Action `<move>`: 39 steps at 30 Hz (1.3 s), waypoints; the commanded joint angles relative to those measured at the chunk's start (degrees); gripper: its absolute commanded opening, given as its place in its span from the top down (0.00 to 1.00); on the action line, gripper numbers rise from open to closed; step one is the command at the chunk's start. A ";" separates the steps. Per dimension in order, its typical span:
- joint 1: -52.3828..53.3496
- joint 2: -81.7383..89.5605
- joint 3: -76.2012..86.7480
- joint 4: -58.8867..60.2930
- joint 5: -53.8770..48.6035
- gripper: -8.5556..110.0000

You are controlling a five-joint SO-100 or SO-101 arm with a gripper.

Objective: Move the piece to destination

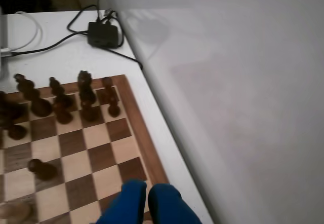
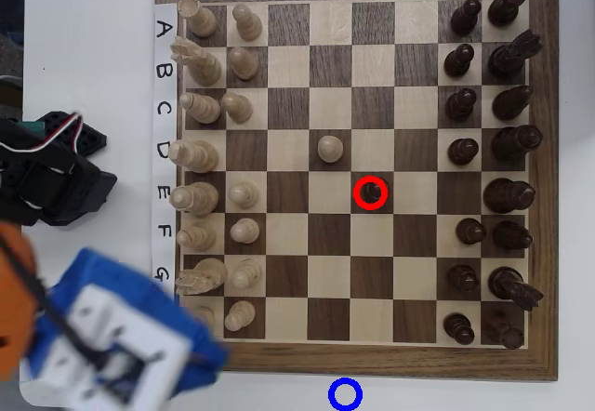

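Overhead view: a wooden chessboard (image 2: 279, 355) lies on a white tabletop (image 2: 93, 58), its files numbered along the top edge and its ranks lettered down the left edge. Cream-coloured pieces (image 2: 200, 155) occupy the two left columns, with one cream pawn (image 2: 327, 148) advanced to a square in row D. Dark back-row pieces (image 2: 507, 192) and dark pawns (image 2: 462, 151) fill the two right columns.

The piece (image 2: 370, 191) is a small dark brown pawn with a round head, seen from above as a dark disc. It stands upright and alone on a dark square in row E, column 5, enclosed by a red ring (image 2: 370, 178). It is shorter and slimmer than the back-row pieces to its right.

The destination (image 2: 345, 394) is a small blue ring outline on the plain white surface just below the board's bottom border, roughly under column 4 to 5, well apart from the piece.

The arm's blue and white housing (image 2: 112, 337) appears blurred at the lower left, over the board's corner.

Wrist view: the jaws (image 1: 147, 203), both blue, enter from the bottom edge and sit together with only a thin dark seam between them, holding nothing. They hang above the board's border near its corner. A lone dark pawn (image 1: 41, 168) stands on the board at left; black cables and a small black box (image 1: 104, 34) lie on the tabletop beyond.
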 commanded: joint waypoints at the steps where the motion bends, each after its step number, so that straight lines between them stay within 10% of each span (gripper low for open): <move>1: -14.24 -9.76 -15.73 7.29 15.12 0.93; 7: -20.39 -18.11 -21.27 15.73 19.51 0.93; 39: -25.22 -27.86 11.25 -19.69 25.40 0.86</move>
